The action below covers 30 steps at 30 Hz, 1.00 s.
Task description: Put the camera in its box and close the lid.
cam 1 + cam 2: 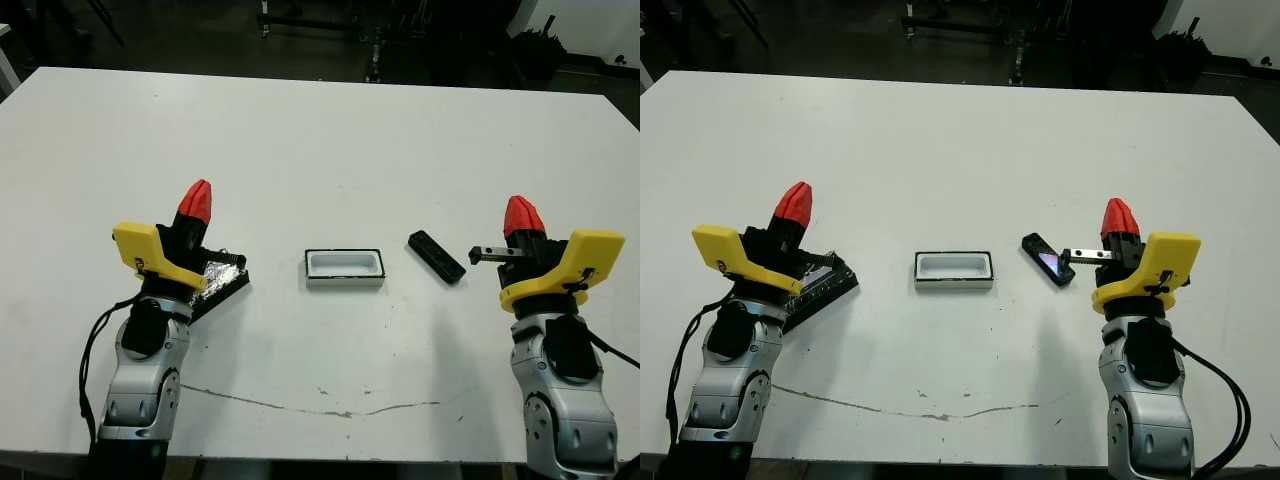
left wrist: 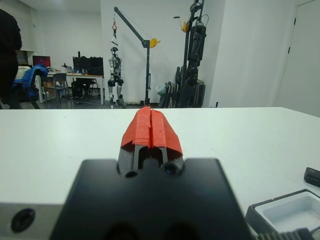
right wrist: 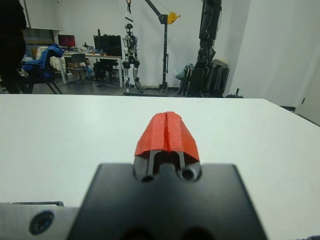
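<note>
The box (image 1: pixel 345 268) lies open in the middle of the table, its white lining showing inside a thin black rim. To its right the slim black camera (image 1: pixel 436 256) rests at an angle on the table. The lid (image 1: pixel 222 281), black with a shiny silvery top, lies left of the box, partly under my left arm. My left gripper (image 1: pixel 195 200) hovers above the lid's far side, fingers shut and holding nothing. My right gripper (image 1: pixel 522 215) is right of the camera, also shut and empty. The box's corner (image 2: pixel 287 212) shows in the left wrist view.
A thin crack line (image 1: pixel 320 405) runs across the near part of the white table (image 1: pixel 320 150). Beyond the far edge stand dark equipment, a crane frame (image 2: pixel 132 30), desks and a person's dark sleeve (image 2: pixel 10 45).
</note>
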Motion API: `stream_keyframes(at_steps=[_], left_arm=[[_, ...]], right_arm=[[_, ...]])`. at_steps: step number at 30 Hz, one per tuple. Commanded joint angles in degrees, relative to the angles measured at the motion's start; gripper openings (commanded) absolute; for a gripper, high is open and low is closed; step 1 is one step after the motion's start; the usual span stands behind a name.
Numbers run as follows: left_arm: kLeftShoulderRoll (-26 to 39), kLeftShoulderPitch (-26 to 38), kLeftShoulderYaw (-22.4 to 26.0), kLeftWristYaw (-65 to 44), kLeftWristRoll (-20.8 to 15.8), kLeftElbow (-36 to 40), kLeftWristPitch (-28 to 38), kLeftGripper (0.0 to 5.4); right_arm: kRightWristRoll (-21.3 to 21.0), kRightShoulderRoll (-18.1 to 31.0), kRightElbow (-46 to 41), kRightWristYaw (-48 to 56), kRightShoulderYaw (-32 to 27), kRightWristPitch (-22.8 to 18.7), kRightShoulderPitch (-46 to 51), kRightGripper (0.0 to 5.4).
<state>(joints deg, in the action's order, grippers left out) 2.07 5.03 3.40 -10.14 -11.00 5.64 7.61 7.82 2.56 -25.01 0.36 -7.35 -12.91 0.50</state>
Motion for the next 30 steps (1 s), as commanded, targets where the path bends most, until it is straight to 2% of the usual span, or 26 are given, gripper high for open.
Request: stream_keyframes(at_steps=[1,9,12,16,21,22,27,30], left_arm=[[0.0,-0.7,-0.1,0.3,0.1,0.3,-0.7,0.01],[0.0,-1.1,-0.5,0.6,0.4,0.8,-1.1,0.01],[-0.1,-1.1,-0.4,0.2,-0.2,0.9,-1.4,0.01],[-0.1,-1.1,-0.3,0.2,0.2,0.1,-0.3,0.01],[-0.6,-1.3,-0.5,0.5,0.0,0.2,-0.8,0.01],[-0.7,-1.4,-0.5,0.5,0.0,0.3,-0.9,0.0],[-0.6,-1.3,-0.5,0.1,-0.1,0.0,-0.5,0.0],[-0.2,-1.3,-0.4,-0.2,0.0,-0.1,-0.2,0.0]], right_arm=[[0.1,0.1,-0.4,-0.3,-0.1,-0.9,0.5,0.0],[0.1,0.2,-1.0,-0.2,0.0,-1.9,1.2,0.0],[-0.1,1.3,-0.9,0.7,-0.3,-1.8,1.0,0.0],[0.2,4.6,-1.4,2.6,-1.6,-3.9,-0.8,0.0],[3.6,11.4,-2.1,7.2,-4.2,-12.6,-5.0,0.0],[4.1,12.7,-1.9,8.1,-4.6,-14.2,-5.9,0.26],[6.8,19.1,1.1,13.7,-5.7,-20.8,-10.1,0.88],[10.8,22.3,4.3,18.4,-6.5,-25.3,-12.5,1.27]])
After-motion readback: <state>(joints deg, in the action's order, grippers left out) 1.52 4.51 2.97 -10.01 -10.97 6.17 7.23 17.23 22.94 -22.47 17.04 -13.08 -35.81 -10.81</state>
